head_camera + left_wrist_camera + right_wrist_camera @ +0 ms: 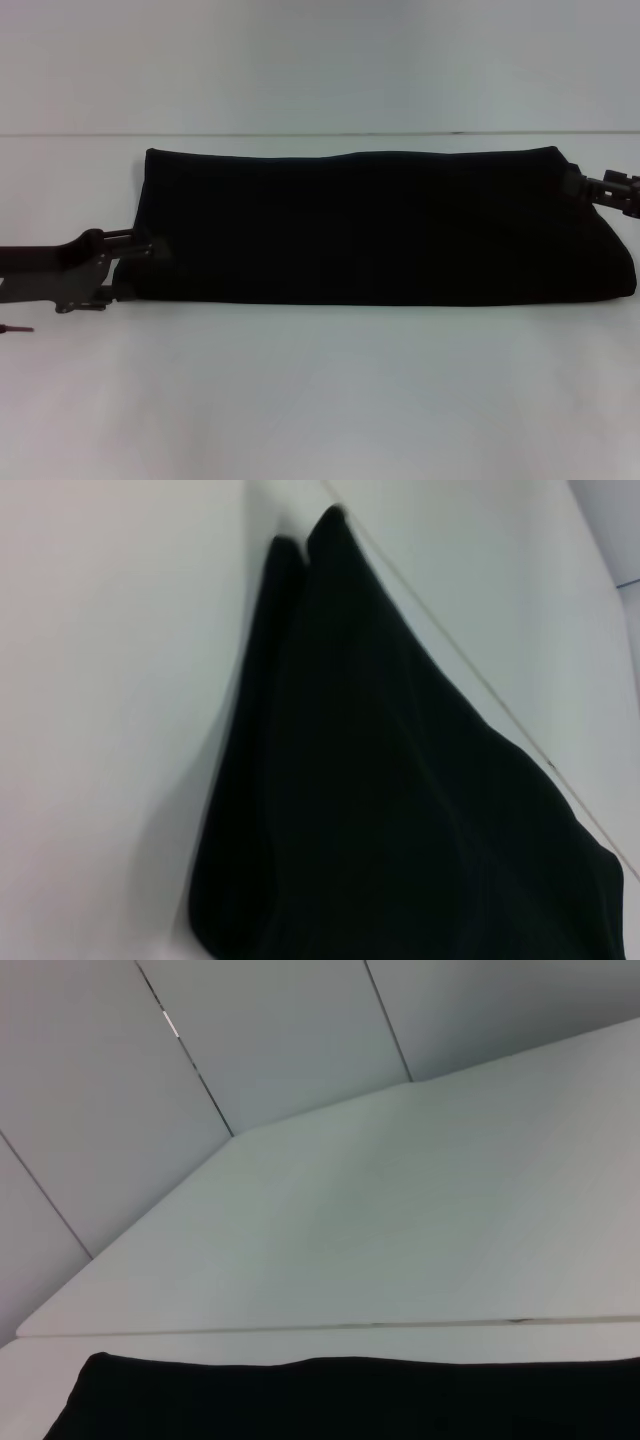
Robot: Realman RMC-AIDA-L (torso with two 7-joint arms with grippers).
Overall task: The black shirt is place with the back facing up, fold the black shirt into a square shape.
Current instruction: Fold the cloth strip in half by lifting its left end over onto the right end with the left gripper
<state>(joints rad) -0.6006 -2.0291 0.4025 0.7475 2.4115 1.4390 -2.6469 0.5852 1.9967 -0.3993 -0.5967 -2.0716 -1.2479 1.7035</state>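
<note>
The black shirt (360,225) lies on the white table (320,400) as a long flat band running left to right, with its layers stacked. My left gripper (148,243) is at the shirt's left end, open just above its edge near the front corner. My right gripper (580,186) is at the shirt's right end, open in the air above its edge near the back corner. The left wrist view shows the shirt's layered end (400,810) close up. The right wrist view shows mostly bare table and wall panels, with the shirt's back edge (350,1400) along the bottom.
A seam in the table top (320,133) runs just behind the shirt. Bare white table lies in front of the shirt. A small dark rod with a reddish tip (15,328) sticks in at the left edge. Grey wall panels (250,1040) stand behind the table.
</note>
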